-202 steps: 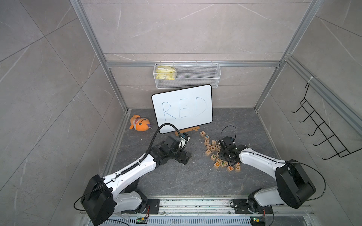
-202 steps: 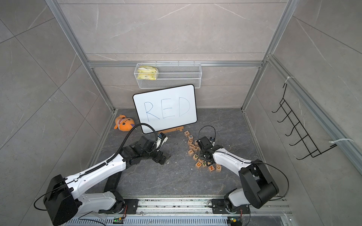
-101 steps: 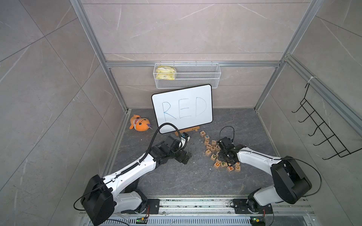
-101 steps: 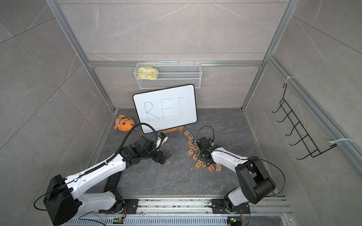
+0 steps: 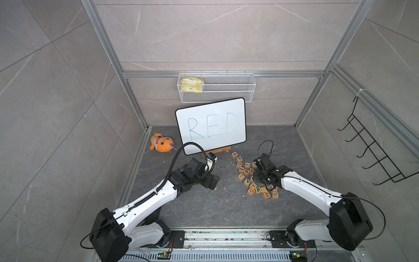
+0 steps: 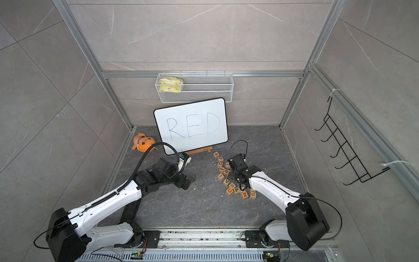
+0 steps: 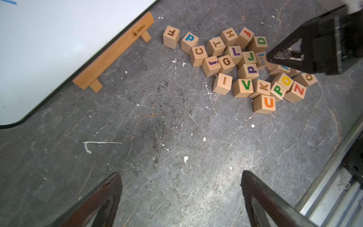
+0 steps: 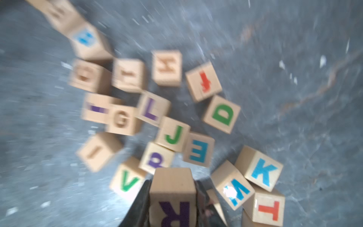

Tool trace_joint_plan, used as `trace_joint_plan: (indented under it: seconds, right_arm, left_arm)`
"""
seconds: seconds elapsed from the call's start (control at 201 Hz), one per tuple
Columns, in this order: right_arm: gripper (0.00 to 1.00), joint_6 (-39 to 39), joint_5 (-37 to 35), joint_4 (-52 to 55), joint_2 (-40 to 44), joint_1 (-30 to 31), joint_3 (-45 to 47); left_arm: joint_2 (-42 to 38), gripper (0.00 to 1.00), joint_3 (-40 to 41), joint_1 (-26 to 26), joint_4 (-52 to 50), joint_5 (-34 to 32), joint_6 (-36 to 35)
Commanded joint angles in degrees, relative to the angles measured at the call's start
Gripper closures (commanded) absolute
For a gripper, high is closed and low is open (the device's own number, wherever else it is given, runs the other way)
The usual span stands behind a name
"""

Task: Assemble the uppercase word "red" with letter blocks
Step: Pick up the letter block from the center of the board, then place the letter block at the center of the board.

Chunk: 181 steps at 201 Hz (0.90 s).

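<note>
The letter blocks [image 5: 249,175] [image 6: 226,181] lie in a loose heap on the dark floor, right of centre. My right gripper [image 8: 172,181] is shut on a wooden cube with a dark purple R [image 8: 173,198], held low over the heap; the wrist view is blurred by motion. The green D block [image 8: 222,115] [image 7: 258,43] and the blue E block [image 8: 199,150] lie just beyond it. In the left wrist view the right gripper [image 7: 273,58] partly covers the heap. My left gripper [image 7: 179,172] [image 5: 212,181] stands open over bare floor, left of the heap. No word "red" stands assembled from blocks.
A white board [image 5: 210,124] with handwritten "RED" leans on a wooden stand [image 7: 114,53] at the back. An orange plush toy [image 5: 162,143] lies at the back left. A wire basket [image 5: 216,87] hangs on the back wall, a hook rack [image 5: 371,149] on the right wall.
The right gripper's jaws have narrowed onto a block in the heap and the right arm has shifted slightly. The left arm has moved slightly.
</note>
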<state>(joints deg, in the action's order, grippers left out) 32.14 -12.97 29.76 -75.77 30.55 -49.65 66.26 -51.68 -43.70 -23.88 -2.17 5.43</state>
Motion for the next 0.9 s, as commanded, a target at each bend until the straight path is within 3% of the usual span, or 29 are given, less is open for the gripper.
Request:
trace_joint_plan:
  seconds: [0.0,0.199,0.279,0.493,0.707,0.896]
  right_arm:
    - [1.00,-10.3,5.2,-3.0,4.7,2.2,-2.8]
    - [1.00,-30.7,29.6,-20.0,6.6,3.9,0.9]
    - [1.00,-46.9,34.6,-20.0,5.1,6.0,0.6]
    - [1.00,-92.9,39.8,-4.1,-3.4,12.2,-4.5]
    - [1.00,-108.4,38.4,-4.4,-16.7,13.3,-9.9]
    - [1.00,-112.3,41.2,-2.7,-25.4,14.3,-17.1]
  left_arm:
    - [-4.8,0.03,-1.9,0.7,0.0,-4.2,-1.8]
    - [-12.7,0.03,0.0,7.7,0.5,-4.3,-1.0]
    - [-15.5,0.03,1.3,10.7,1.8,-2.8,-0.8]
    - [-16.7,0.03,2.0,14.7,2.9,0.8,0.2]
    - [-17.0,0.03,2.2,16.9,3.3,1.3,0.4]
    - [-17.3,0.03,3.0,18.0,4.0,2.9,0.5]
